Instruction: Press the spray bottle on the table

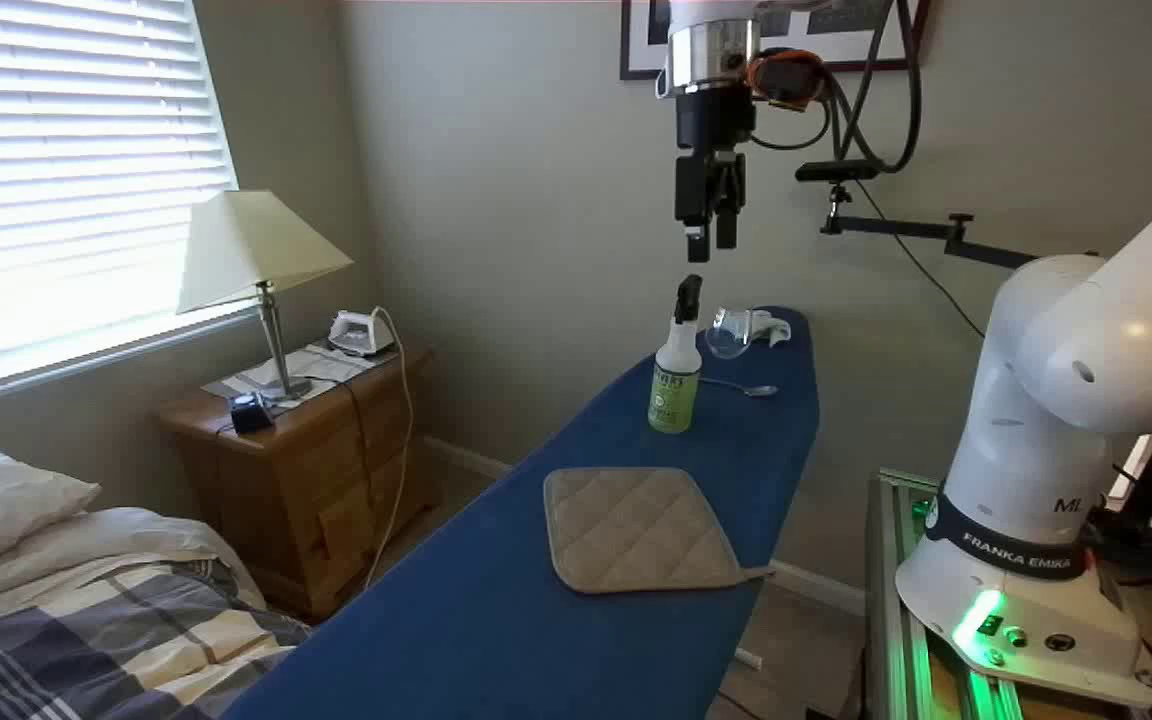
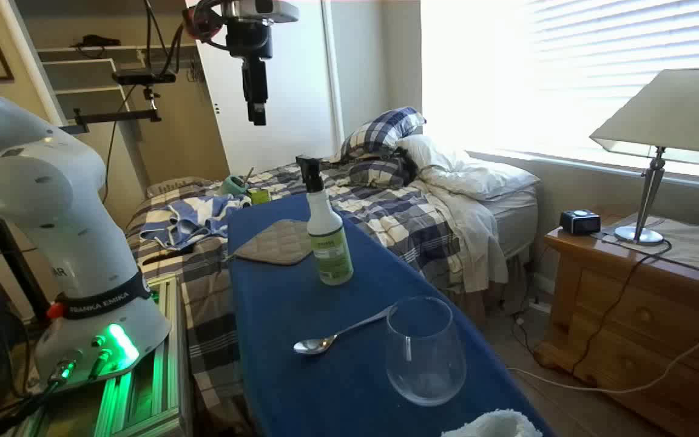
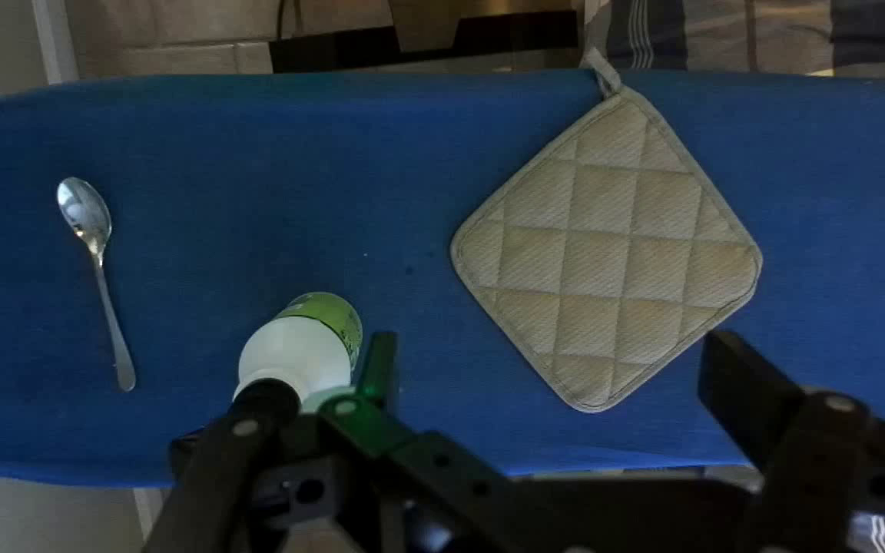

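The spray bottle (image 1: 675, 388) stands upright on the blue table (image 1: 466, 600), with a black spray top, white neck and green label. It also shows in an exterior view (image 2: 330, 252) and at the lower left of the wrist view (image 3: 296, 349). There its black top is partly hidden behind a gripper finger. My gripper (image 1: 712, 245) is in the air above the bottle's height and apart from it, pointing down; it also shows in an exterior view (image 2: 256, 115). In the wrist view my gripper (image 3: 554, 372) has its fingers wide apart with nothing between them.
A tan quilted pad (image 1: 641, 530) lies beside the bottle. A spoon (image 2: 325, 343), a clear glass (image 2: 425, 358) and a white cloth (image 2: 495, 425) are on the table's narrow end. A nightstand (image 1: 286, 480) with a lamp (image 1: 256, 250) and a bed (image 2: 398, 224) stand alongside.
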